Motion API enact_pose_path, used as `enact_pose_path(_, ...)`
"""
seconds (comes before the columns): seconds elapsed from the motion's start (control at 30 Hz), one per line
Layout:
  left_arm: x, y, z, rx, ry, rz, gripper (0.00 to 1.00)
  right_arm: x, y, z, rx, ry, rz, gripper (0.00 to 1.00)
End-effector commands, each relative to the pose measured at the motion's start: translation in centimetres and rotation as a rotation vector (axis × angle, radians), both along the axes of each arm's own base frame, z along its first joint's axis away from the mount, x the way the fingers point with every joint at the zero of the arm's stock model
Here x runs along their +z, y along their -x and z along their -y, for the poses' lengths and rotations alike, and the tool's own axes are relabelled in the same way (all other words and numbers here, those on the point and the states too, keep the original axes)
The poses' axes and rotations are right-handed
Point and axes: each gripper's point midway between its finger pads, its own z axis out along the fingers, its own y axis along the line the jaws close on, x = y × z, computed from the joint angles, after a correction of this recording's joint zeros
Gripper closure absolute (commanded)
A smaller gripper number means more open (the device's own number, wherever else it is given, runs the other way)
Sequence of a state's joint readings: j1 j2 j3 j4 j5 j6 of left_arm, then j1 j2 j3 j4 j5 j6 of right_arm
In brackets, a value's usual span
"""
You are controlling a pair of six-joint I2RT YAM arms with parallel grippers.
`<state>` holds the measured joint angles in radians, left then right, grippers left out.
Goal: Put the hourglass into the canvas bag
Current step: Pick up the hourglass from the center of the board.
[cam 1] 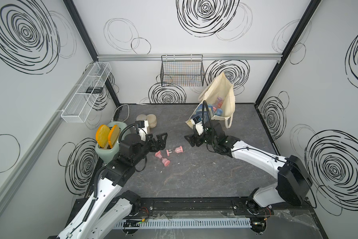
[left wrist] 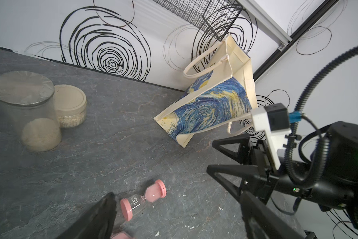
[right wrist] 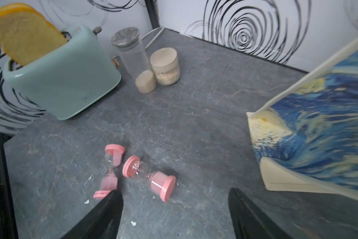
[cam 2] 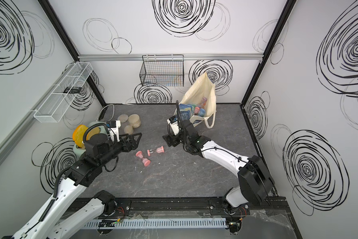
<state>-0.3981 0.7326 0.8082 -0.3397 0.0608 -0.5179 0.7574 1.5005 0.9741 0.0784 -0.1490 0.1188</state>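
Observation:
Two pink hourglasses lie on their sides mid-table. One hourglass [cam 1: 175, 150] [cam 2: 155, 150] [left wrist: 143, 199] [right wrist: 149, 178] bears a "15" mark, and the other hourglass [cam 1: 162, 159] [cam 2: 143, 158] [right wrist: 110, 171] lies close to it. The canvas bag [cam 1: 225, 93] [cam 2: 207, 91] [left wrist: 211, 103] [right wrist: 318, 134] leans against the back wall, mouth open, with several coloured hourglasses [cam 1: 218, 107] inside. My left gripper [cam 1: 160, 137] [cam 2: 135, 138] [left wrist: 177, 196] is open just left of the pink pair, holding nothing. My right gripper [cam 1: 189, 141] [cam 2: 167, 140] [right wrist: 175, 191] is open and empty, in front of the bag's base.
A mint toaster [cam 1: 107, 149] with two bread slices stands at the left behind my left arm. Two jars [cam 1: 149, 122] sit behind it. A black wire basket [cam 1: 182, 70] hangs on the back wall and a white wire shelf [cam 1: 87, 91] on the left wall.

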Motion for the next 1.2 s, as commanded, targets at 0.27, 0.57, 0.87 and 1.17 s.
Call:
enact_pose_path(0.27, -3.6, 0.5, -0.6, 0.038, 0.030, -0.055, 0.04, -6.0, 3.5, -2.6, 0.301, -0.004, 0.097, 0.15)
enact_pose_path(0.57, -4.6, 0.6, -1.9, 0.096, 0.005, -0.063, 0.04, -9.2, 2.7, -3.7, 0.363, 0.054, 0.138, 0.14)
enact_pose_path(0.87, -4.6, 0.5, -2.4, 0.118, -0.005, -0.063, 0.04, -11.2, 1.3, -5.2, 0.408, 0.095, 0.166, 0.13)
enact_pose_path(1.17, -4.6, 0.3, -2.5, 0.121, -0.009, -0.066, 0.04, -13.3, 1.7, -7.1, 0.521, 0.150, 0.170, 0.14)
